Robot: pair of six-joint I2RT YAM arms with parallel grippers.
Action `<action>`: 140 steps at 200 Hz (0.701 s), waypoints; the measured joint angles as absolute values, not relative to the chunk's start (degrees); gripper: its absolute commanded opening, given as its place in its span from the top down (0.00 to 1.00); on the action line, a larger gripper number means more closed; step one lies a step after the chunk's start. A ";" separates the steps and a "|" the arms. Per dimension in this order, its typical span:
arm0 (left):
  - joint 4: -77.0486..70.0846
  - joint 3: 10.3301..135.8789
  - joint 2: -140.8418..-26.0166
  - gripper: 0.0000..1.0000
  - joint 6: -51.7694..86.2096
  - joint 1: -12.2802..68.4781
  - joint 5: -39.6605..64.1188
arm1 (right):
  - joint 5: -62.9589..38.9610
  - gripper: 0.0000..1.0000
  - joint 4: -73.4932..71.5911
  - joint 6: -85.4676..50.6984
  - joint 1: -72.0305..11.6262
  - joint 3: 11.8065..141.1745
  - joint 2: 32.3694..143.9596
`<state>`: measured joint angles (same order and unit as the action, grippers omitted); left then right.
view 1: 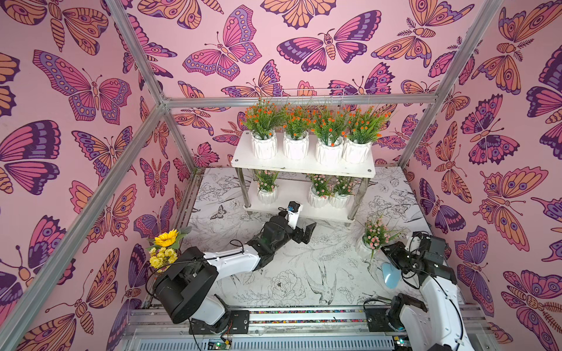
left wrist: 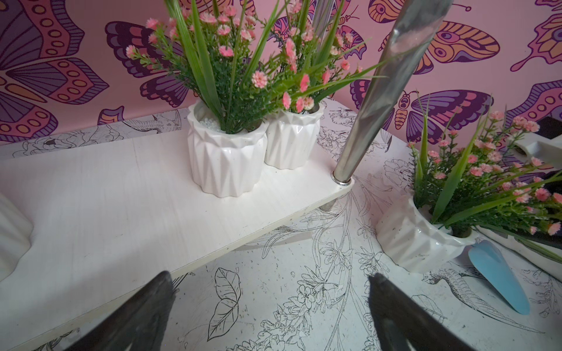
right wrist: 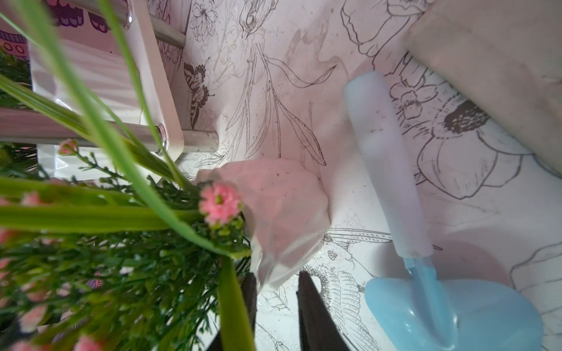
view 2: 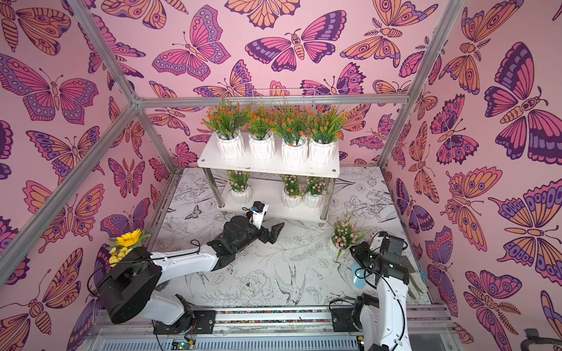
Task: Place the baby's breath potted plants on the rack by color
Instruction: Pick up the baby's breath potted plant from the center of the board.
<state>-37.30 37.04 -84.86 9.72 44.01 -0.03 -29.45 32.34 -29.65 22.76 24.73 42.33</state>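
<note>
The white two-tier rack stands at the back. Several orange baby's breath potted plants fill its top board. Three pink ones sit on the lower board, with a gap after the leftmost. Another pink plant stands on the table, right of the rack. My right gripper has its jaws narrowly apart astride that pot's rim, one finger in the foliage. Whether the pads touch is unclear. My left gripper hangs wide open and empty before the lower board.
A pale blue trowel lies on the table just beside the right gripper. A sunflower bouquet stands at the left wall behind the left arm. Shiny rack legs and aluminium frame posts border the space.
</note>
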 measured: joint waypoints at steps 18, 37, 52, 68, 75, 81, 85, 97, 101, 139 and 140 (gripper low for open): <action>-37.32 37.04 -84.86 0.00 9.74 44.01 -0.01 | -28.91 0.74 32.29 -29.45 22.37 25.17 42.87; -37.30 37.04 -84.86 0.00 9.74 44.01 -0.03 | -28.49 0.75 32.08 -28.99 21.78 26.11 43.51; -37.32 37.04 -84.86 0.00 9.85 44.01 -0.03 | -28.16 0.75 31.75 -28.53 21.39 26.83 44.14; -37.32 37.04 -84.88 0.00 9.96 44.01 -0.03 | -27.86 0.75 31.20 -28.29 20.82 27.27 44.91; -37.32 37.04 -84.88 0.00 9.98 44.01 -0.03 | -27.62 0.76 30.96 -28.23 20.47 27.38 45.30; -37.32 37.04 -84.88 0.00 10.00 44.01 -0.03 | -27.42 0.76 30.74 -28.18 20.12 27.42 45.67; -37.32 37.04 -84.88 0.00 10.02 44.01 -0.03 | -27.24 0.76 30.65 -28.16 19.97 27.44 45.89; -37.32 37.04 -84.88 0.00 10.11 44.01 -0.03 | -26.76 0.76 30.57 -28.03 19.38 27.49 46.57; -37.32 37.04 -84.88 0.00 10.13 44.01 -0.03 | -26.59 0.77 30.50 -28.01 19.22 27.49 46.78; -37.32 37.04 -85.14 0.00 10.13 44.01 -0.03 | -24.60 0.78 29.78 -27.59 16.80 27.66 48.29; -37.32 37.04 -85.17 0.00 10.15 44.01 -0.03 | -24.56 0.78 29.78 -27.59 16.73 27.68 48.31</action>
<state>-37.32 37.04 -85.17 10.15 44.01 -0.03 -24.56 29.78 -27.59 16.73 27.68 48.31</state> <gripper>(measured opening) 0.999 0.227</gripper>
